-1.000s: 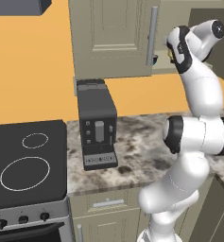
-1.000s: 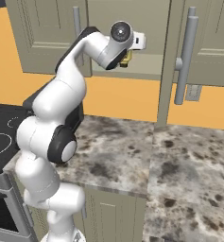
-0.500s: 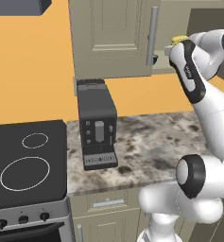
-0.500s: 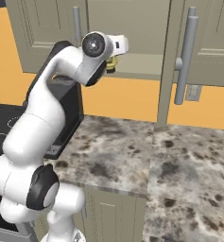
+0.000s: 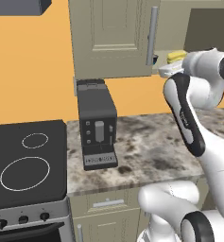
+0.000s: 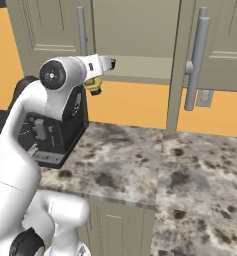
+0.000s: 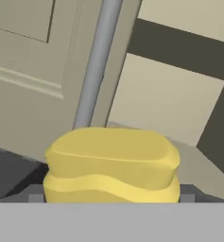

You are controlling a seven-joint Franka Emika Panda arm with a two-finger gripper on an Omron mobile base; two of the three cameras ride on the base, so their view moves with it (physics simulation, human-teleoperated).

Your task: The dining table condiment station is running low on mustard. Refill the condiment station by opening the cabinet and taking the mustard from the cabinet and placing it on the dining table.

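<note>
End effector, raised to the height of the cabinet's lower edge, has its fingers spread wide around a yellow object; in the hand view only the fingertips peek out as grey corners on either side of the yellow mass, so actual contact cannot be confirmed. That object is taken to be the mustard, seen from above as a stepped yellow shape with a flat top; its label is hidden and its lower body is cut off at the bottom of the hand view. From the right base view the mustard appears only as a small yellow patch under the white wrist, and from the left base view as a sliver above the arm, in front of the open cabinet. Behind the bottle in the hand view stand a silver bar handle and a raised-panel door of the cabinet, with the shadowed interior to the right. Below, the marble bench carries a dark coffee machine, partly screened by the arm in the right base view, and a black cooktop is cut off at the left edge.
</note>
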